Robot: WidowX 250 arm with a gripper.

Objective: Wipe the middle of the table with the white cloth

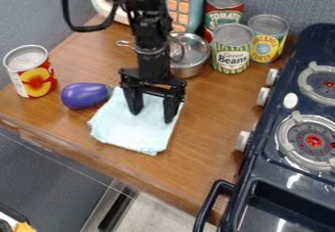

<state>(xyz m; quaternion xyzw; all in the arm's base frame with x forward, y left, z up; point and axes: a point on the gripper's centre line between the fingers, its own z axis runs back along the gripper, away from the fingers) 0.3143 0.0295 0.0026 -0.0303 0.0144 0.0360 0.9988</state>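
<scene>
3 labels legible, all on cans at the rear of the counter: "TOMATO" on the red-and-green can, with a line beneath too small to make out, and "Green Beans" on the striped can. Blue-and-yellow can seems to read "PINEAPPLE", lower word unclear; print on the peach-picture can, far left, too small to read.
</scene>
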